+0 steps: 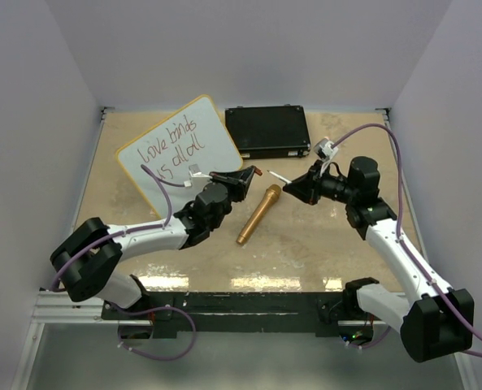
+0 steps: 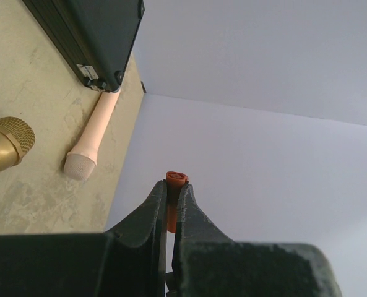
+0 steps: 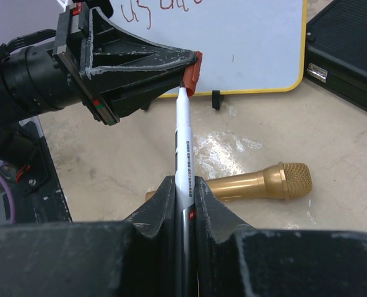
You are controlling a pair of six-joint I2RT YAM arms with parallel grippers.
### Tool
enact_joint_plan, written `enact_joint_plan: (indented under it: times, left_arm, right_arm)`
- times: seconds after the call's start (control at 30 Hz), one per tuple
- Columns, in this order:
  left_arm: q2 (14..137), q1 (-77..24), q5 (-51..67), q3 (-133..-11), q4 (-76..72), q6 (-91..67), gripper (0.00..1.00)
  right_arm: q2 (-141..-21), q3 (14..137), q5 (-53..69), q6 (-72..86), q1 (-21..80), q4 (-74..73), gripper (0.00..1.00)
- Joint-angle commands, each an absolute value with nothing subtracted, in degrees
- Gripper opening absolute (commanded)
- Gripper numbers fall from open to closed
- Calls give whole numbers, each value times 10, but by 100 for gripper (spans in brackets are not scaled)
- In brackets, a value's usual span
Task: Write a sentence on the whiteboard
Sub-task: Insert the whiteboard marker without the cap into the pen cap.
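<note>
Left claw (image 1: 251,173) clenched on the orange cap (image 2: 176,179); right claw (image 1: 290,188), at its 3 o'clock, grips the marker (image 3: 183,136) whose tip is still a little short of it

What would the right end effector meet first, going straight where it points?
The red cap pinched in the left end effector. The white marker pen gripped by the right end effector leads, its tip still a little short of the cap.
</note>
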State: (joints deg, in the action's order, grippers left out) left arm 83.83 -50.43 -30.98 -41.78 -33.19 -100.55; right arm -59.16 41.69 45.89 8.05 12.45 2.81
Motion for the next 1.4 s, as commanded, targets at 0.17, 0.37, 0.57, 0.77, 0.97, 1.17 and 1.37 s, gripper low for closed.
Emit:
enact_joint_plan:
  times: [0.17,0.37,0.57,0.77,0.97,1.17,1.37]
  left_arm:
    - [849,-508,-340,-451,-350,-1006,0]
    - [854,-509,-336,-453,-358,-1005,0]
    - [856,-508,-334,-454,-364,-1005,0]
    - [860,-508,-335,-454,-370,-1006,0]
    - [860,-509,-334,-454,-372,-1005,0]
    - [858,-509,-337,-454,-374,-1005,0]
    - [860,-508,-332,-448,-381,-1009,0]
  right_arm:
    - [-594,414,432,85,141,54,0]
    - [-602,414,425,81,146,53,0]
    - [-607,417,414,78,151,50,0]
    - [-609,417,411,74,154,46,0]
    - [-614,419,404,69,156,41,0]
    - [-622,422,403,62,157,33,0]
    - [-624,423,403,62,158,33,0]
